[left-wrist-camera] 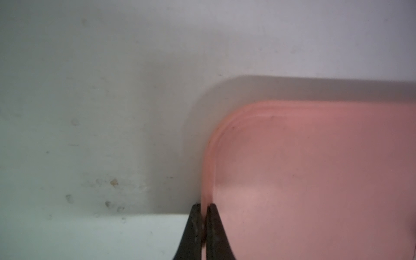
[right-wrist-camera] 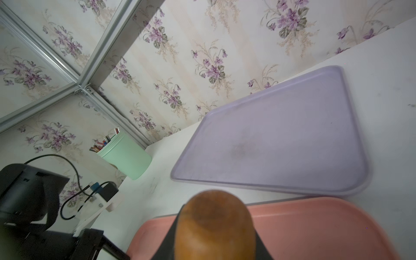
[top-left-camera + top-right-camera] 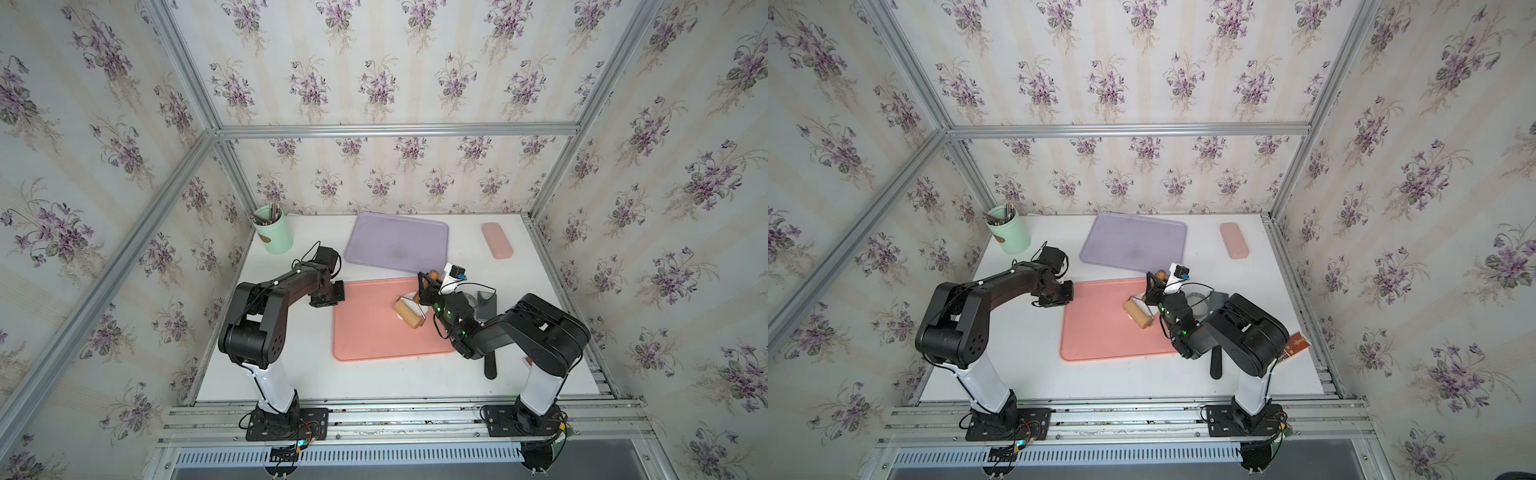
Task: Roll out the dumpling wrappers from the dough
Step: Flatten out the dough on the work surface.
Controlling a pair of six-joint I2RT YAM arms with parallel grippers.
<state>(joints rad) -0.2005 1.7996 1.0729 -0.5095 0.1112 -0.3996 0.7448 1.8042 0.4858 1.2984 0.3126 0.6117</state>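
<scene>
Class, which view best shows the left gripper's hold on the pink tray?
Left wrist view: the left gripper is shut on the pink tray rim, close up. Both top views show it small, from above; the right wrist view hides the contact.

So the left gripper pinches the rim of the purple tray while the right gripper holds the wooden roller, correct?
Wrong tray: the left gripper pinches the rim of the pink tray, as the left wrist view shows. The right gripper does hold the wooden roller.
</scene>
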